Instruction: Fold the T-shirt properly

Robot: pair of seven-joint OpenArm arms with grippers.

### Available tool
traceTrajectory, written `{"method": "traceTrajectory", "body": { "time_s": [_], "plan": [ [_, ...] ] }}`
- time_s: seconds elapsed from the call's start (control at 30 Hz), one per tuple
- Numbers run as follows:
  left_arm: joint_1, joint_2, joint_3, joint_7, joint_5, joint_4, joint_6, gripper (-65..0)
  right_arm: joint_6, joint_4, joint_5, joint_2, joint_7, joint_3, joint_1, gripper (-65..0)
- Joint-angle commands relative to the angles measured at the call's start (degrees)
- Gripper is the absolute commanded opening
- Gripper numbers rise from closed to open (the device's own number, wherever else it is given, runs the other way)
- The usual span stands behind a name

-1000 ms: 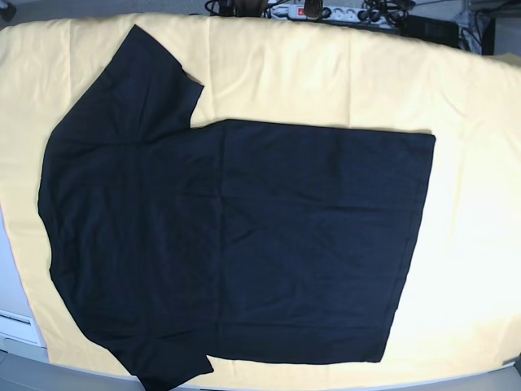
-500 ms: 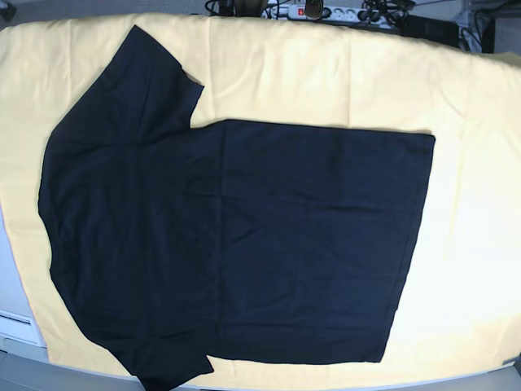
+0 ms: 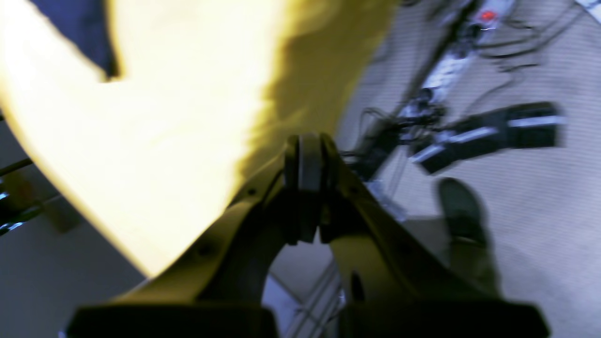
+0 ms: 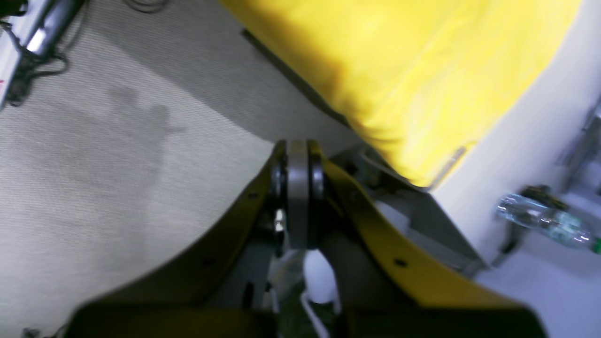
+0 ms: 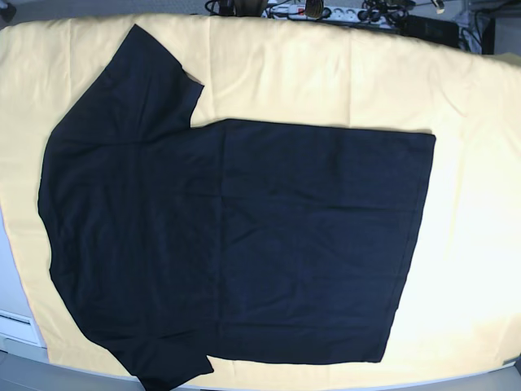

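Observation:
The black T-shirt lies flat and spread out on the pale yellow cloth, collar end at the left, hem at the right, one sleeve at the top left and one at the bottom left. A dark corner of it shows in the left wrist view. No gripper shows in the base view. My left gripper is shut and empty, off the edge of the table above the floor. My right gripper is shut and empty, also off the table over the floor.
The yellow cloth covers the table and hangs over its edges. A power strip and cables lie behind the far edge, also in the left wrist view. A shoe is on the floor. A plastic bottle lies below the table.

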Motion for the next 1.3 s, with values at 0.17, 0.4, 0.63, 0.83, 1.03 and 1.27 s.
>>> {"method": "traceTrajectory", "body": {
  "time_s": [0.17,0.4,0.63,0.83,1.03,1.27],
  "plan": [
    [0.8,-0.3,-9.1,-1.2,4.8,0.9,2.8,-65.0,-4.8,0.7,-10.1,0.8,-0.1,1.3,-1.0,-65.0],
    [-1.9,-3.2,-30.0,-11.8,-10.9,0.9,1.5,-65.0,-7.1,0.7,-10.6,3.8,2.6,11.5,-0.5,-65.0],
    [-13.4,-7.1,-40.0,-20.7,-29.8,0.9,-12.7,-65.0,0.8,0.7,2.6,4.0,10.1,19.9,6.6,-65.0],
    [-22.0,-13.9,-40.3,-30.4,-36.0,-6.0,-22.3,-65.0,6.1,0.7,12.7,4.0,12.4,21.9,12.5,-65.0],
    [-30.6,-19.7,-40.3,-43.4,-39.8,-18.8,-43.1,-65.0,7.5,0.7,16.4,4.0,13.2,21.9,13.3,-65.0],
    [-38.3,-20.4,-39.3,-61.5,-39.8,-29.8,-57.5,-61.1,7.5,0.7,16.4,4.0,13.1,21.9,13.3,-65.0]
  ]
}}
